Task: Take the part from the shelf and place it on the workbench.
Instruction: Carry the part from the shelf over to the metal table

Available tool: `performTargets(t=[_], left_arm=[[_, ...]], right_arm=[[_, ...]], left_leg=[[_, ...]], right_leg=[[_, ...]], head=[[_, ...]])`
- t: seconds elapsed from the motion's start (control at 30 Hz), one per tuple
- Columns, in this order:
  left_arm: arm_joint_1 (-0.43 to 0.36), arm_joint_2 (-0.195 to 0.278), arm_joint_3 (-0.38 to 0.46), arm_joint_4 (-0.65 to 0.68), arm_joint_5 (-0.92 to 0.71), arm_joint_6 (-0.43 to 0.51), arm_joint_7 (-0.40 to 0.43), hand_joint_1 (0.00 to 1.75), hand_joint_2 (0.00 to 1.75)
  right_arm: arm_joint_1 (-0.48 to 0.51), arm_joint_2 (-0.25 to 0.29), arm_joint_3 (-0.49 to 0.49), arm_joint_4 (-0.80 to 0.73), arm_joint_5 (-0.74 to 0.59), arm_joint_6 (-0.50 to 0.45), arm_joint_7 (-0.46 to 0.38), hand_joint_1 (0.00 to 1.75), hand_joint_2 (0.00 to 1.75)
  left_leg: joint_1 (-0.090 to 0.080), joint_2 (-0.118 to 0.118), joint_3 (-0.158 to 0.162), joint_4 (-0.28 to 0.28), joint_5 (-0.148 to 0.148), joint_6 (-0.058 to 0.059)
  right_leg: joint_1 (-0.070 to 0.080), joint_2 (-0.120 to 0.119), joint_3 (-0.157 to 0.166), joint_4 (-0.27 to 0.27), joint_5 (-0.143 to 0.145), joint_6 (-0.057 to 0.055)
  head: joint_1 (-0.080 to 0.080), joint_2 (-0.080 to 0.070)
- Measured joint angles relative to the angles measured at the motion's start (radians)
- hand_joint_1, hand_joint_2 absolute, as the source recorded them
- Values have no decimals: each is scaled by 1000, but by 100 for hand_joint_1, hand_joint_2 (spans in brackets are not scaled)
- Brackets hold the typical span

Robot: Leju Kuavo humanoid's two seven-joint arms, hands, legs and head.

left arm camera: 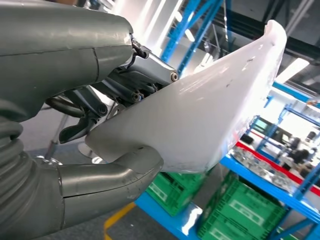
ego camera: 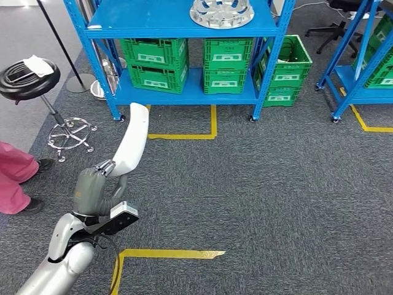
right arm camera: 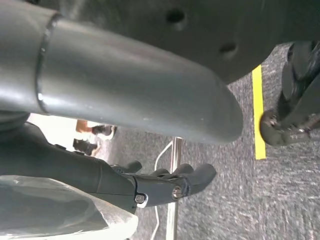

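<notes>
My left hand [ego camera: 90, 190] grips the lower end of a long, curved white part [ego camera: 132, 141], which points up and forward over the grey carpet, well short of the blue shelf [ego camera: 185, 24]. In the left wrist view the white part [left arm camera: 211, 110] lies between the thumb and the darker fingers of the left hand [left arm camera: 75, 100]. My right hand [right arm camera: 124, 95] hangs low over the carpet, its thumb and dark fingers [right arm camera: 170, 187] apart with nothing between them.
A silver ring-shaped part [ego camera: 221, 12] lies on the shelf's upper board, with green crates [ego camera: 155, 61] below. A black stool [ego camera: 30, 77] and a person's pink-trousered legs [ego camera: 16, 178] are at the left. Yellow floor tape [ego camera: 171, 253] lies near my feet.
</notes>
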Motion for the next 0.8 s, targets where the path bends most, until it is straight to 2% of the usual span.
performTargets(t=[0.03,0.07,0.1,0.13,0.17,0.2,0.23,0.27,0.33,0.37,0.4,0.43,0.47,0.5,0.57,0.6,0.63,0.7,0.73,0.8], left_arm=[[0,0,0,0,0,0,0,175,175],[0,0,1,-1,0,0,0,175,175],[1,0,2,-2,0,0,0,175,175],[1,1,3,-3,-1,0,0,175,175],[2,1,4,-3,-2,0,0,175,175],[4,2,5,-4,-3,-1,0,175,175],[5,3,5,-3,-4,-2,1,175,175],[5,4,6,-3,-6,-4,1,175,175],[2,4,6,-3,-8,-12,2,175,175],[-1,4,5,-2,-9,-17,2,175,175],[-3,3,5,-1,-9,-22,2,175,175],[-6,2,4,2,-9,-27,2,175,175],[-9,1,3,5,-10,-31,2,175,175],[-14,0,2,7,-10,-34,2,175,175],[-30,-2,-1,11,-10,-36,2,175,175],[-38,-4,-2,12,-10,-36,2,175,175],[-44,-5,-2,13,-10,-37,2,175,175],[-49,-8,-3,16,-10,-37,2,175,175],[-50,-8,-2,18,-10,-37,2,175,175],[-55,-12,-3,21,-10,-37,3,175,175]], right_arm=[[0,0,0,0,0,0,0,0,0],[0,2,0,0,0,0,0,0,0],[0,3,0,1,1,-1,-1,0,0],[0,4,0,1,2,-1,-1,0,0],[1,5,0,1,3,-2,-2,0,0],[1,5,1,1,5,-2,-2,0,0],[1,5,1,1,6,-3,-1,0,0],[1,5,1,1,7,0,1,0,0],[3,5,1,1,2,17,11,0,0],[5,5,1,1,-3,32,20,0,0],[6,5,0,2,-10,49,31,0,0],[6,5,0,2,-16,68,43,0,0],[6,5,-1,2,-23,86,55,0,0],[6,5,-2,2,-28,101,67,0,0],[5,7,-2,2,-33,116,79,0,0],[5,8,-3,2,-34,119,81,0,0],[4,9,-3,2,-35,120,82,0,0],[2,10,-3,2,-35,121,83,0,0],[1,10,-3,2,-35,121,84,0,0],[-1,10,-3,2,-35,121,84,0,0]], left_leg=[[3,-10,-8,10,0,-8],[3,-19,-17,22,-1,-16],[3,-26,-23,30,0,-23],[2,-34,-27,33,3,-29],[2,-41,-30,35,7,-34],[3,-45,-32,34,10,-37],[3,-37,-37,43,3,-40],[2,-21,-50,72,-18,-42],[-1,20,-98,194,-94,-40],[-2,30,-125,271,-133,-39],[-2,34,-142,327,-158,-36],[-4,36,-142,351,-165,-31],[-6,38,-122,333,-154,-25],[-12,46,-83,276,-130,-15],[-30,93,-4,140,-97,9],[-38,113,20,96,-92,17],[-44,124,28,77,-96,21],[-45,104,27,69,-94,23],[-42,92,28,63,-91,26],[-35,69,30,53,-84,33]], right_leg=[[-2,19,34,-63,21,6],[-5,34,58,-111,35,3],[-5,45,69,-133,38,-3],[-2,47,69,-131,34,-13],[-2,37,69,-127,38,-26],[-1,27,70,-122,40,-34],[0,17,71,-120,44,-42],[1,7,69,-119,48,-49],[6,-16,63,-119,53,-58],[10,-28,59,-119,54,-61],[14,-41,57,-119,55,-62],[17,-54,55,-119,55,-63],[21,-66,55,-118,55,-64],[24,-78,56,-118,54,-64],[31,-101,57,-118,51,-64],[34,-112,56,-118,49,-62],[36,-124,56,-118,47,-59],[37,-144,59,-120,44,-51],[36,-132,58,-115,36,-45],[31,-73,31,-53,-6,-36]], head=[[0,0],[1,0],[0,0],[-1,0],[-3,0],[-6,0],[-8,0],[-11,0],[-17,0],[-18,0],[-18,0],[-18,0],[-18,0],[-18,0],[-18,0],[-17,0],[-17,0],[-17,0],[-16,0],[-13,0]])
